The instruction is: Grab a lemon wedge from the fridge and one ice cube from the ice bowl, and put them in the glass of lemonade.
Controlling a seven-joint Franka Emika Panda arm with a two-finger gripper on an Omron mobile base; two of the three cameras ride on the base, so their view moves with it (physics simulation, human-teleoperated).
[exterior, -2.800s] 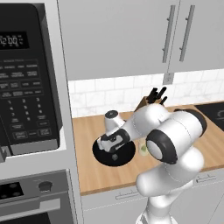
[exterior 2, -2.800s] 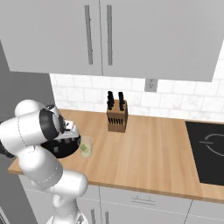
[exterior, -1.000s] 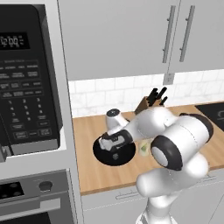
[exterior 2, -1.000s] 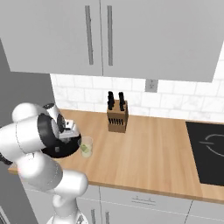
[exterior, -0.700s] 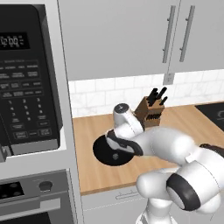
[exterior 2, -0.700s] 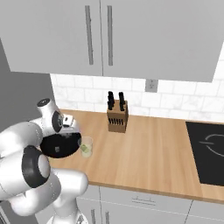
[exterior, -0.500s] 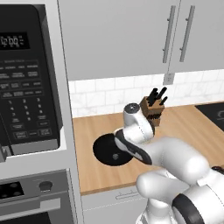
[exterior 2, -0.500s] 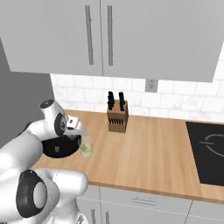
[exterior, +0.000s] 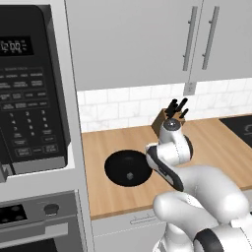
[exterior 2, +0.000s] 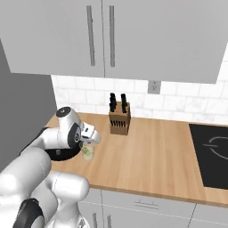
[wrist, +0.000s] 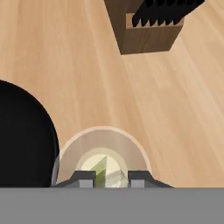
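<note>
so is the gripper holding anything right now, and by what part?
Cannot tell for sure. In the hand view the gripper sits right over the glass of lemonade, with a small pale cube-like piece between the tips, beside the lemon wedge in the glass. Whether it is gripped is unclear.

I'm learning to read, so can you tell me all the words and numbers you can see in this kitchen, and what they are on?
"12:00" or close to it, in pale digits too blurry to be sure of, on the display of the black microwave.
The small white labels on the microwave's button panel: too small and blurred to read.
The brown wooden-block knife holder, wooden counter and grey cupboards: no writing.
</note>
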